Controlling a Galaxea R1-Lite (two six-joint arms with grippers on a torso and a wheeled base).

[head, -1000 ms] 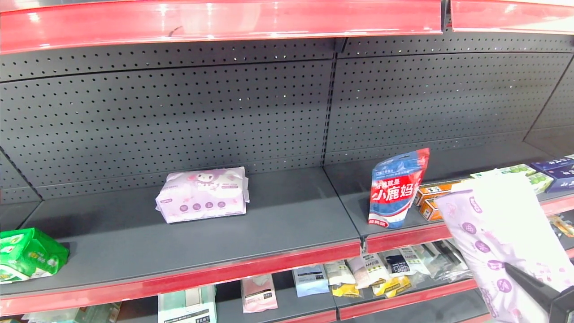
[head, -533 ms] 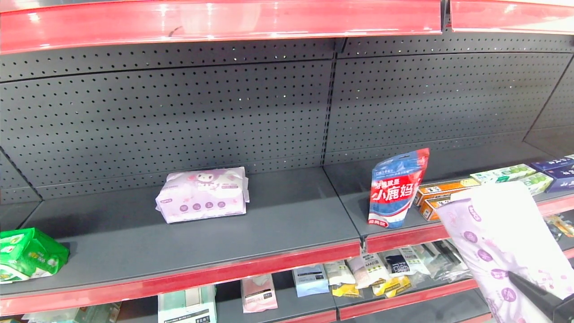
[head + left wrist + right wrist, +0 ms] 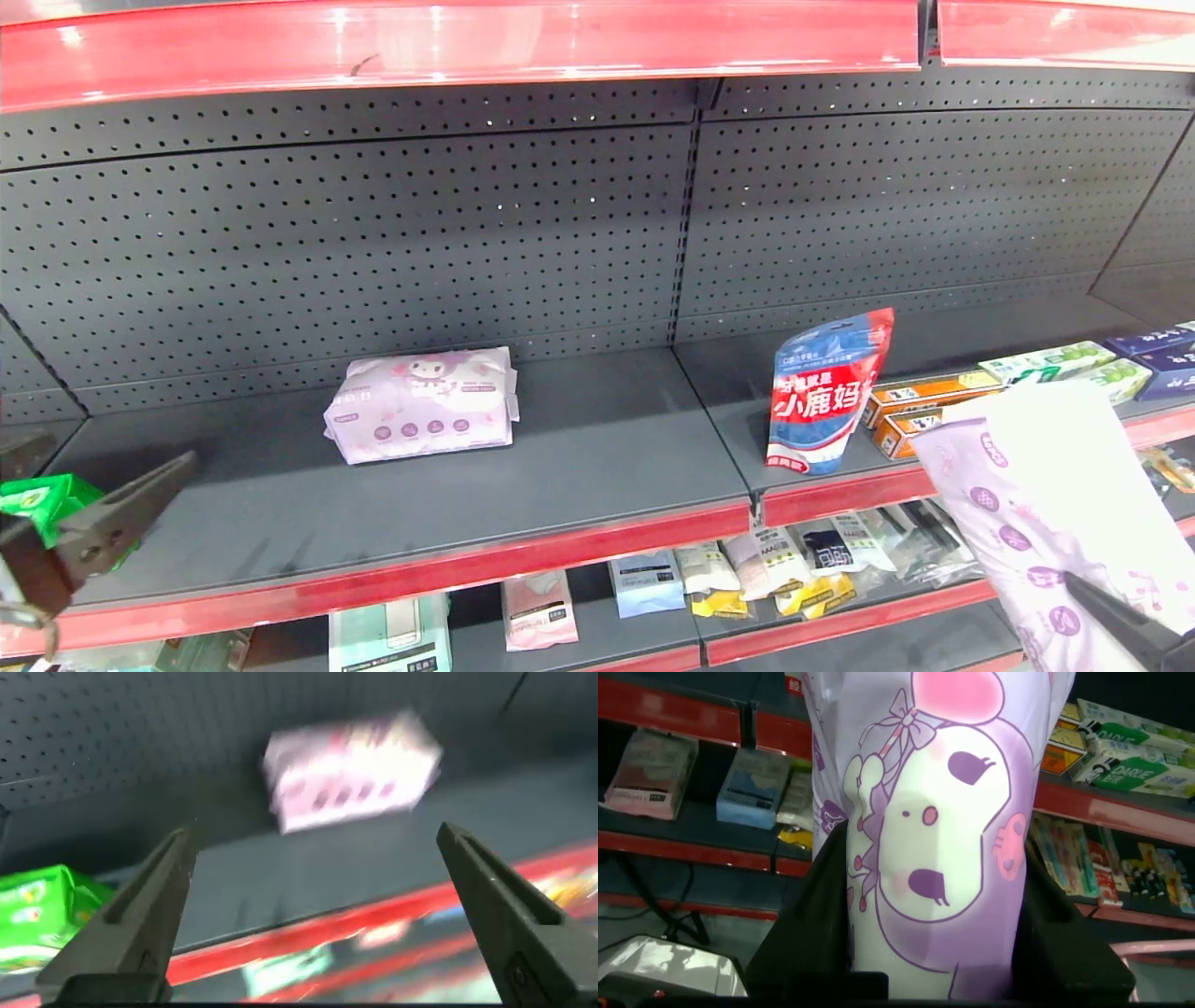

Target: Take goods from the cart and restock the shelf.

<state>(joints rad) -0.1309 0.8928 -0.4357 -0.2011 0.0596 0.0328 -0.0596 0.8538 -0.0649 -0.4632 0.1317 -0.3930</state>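
So my right gripper (image 3: 932,915) is clamped on the purple tissue pack (image 3: 1036,467), but only down at one end, so most of it pokes up past the jaws. It's hanging off the right front of the shelf (image 3: 560,467), lower than the deck and not on it yet, just in front of the orange boxes (image 3: 910,406). My worry is that the thing is soft and long and I'm pinching one end, so I reckon it flops or twists the second I swing it. If I come in too low, the free end catches the red lip (image 3: 560,551) and the pack either folds or gets levered out of the grip. The obvious spot is next to its twin (image 3: 420,403), lying mid-shelf, and the standing pouch (image 3: 826,392) is right between here and there, perched near the front edge. One brush from a wobbly pack and it tips, maybe off the shelf. I'd guess I need to lift well clear first, then go across. The left gripper (image 3: 316,840) is empty with its jaws wide apart, low at the left end, close to the green pack (image 3: 37,495). A careless move there could shove that one around too.
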